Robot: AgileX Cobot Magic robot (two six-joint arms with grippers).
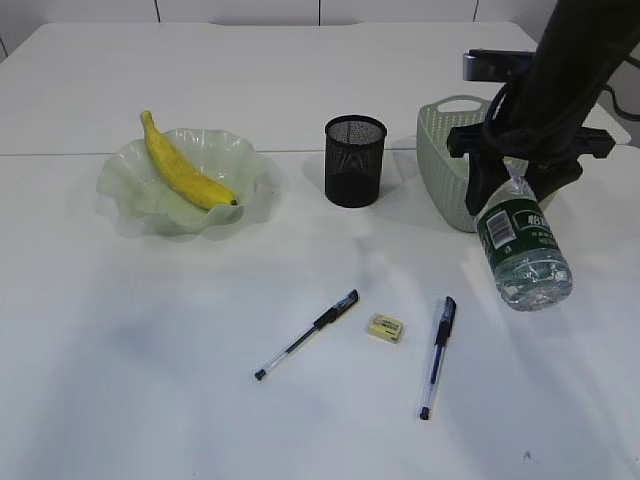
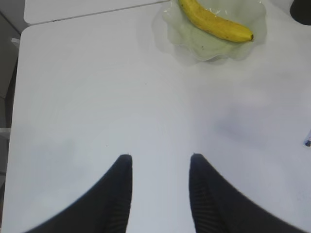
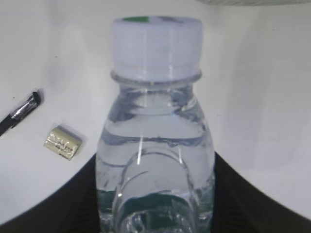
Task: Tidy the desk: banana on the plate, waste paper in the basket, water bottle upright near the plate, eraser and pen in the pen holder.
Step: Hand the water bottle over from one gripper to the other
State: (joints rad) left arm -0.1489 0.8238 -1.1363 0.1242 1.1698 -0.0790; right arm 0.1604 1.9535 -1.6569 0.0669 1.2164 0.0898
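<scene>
Exterior view: the right gripper clamps the water bottle near its neck, tilted above the table beside the ribbed basket; clear thin plastic, water-filled, likely heavy and slippery. Left wrist view: the left gripper stands partly open, empty, high above the table. Right wrist view: smooth cap, jaws flanking the shoulder.

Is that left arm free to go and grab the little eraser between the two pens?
Probably yes. The left jaws are apart and hold nothing, and the eraser lies alone on bare table, clear of both pens. How far that arm stretches I cannot tell.
</scene>
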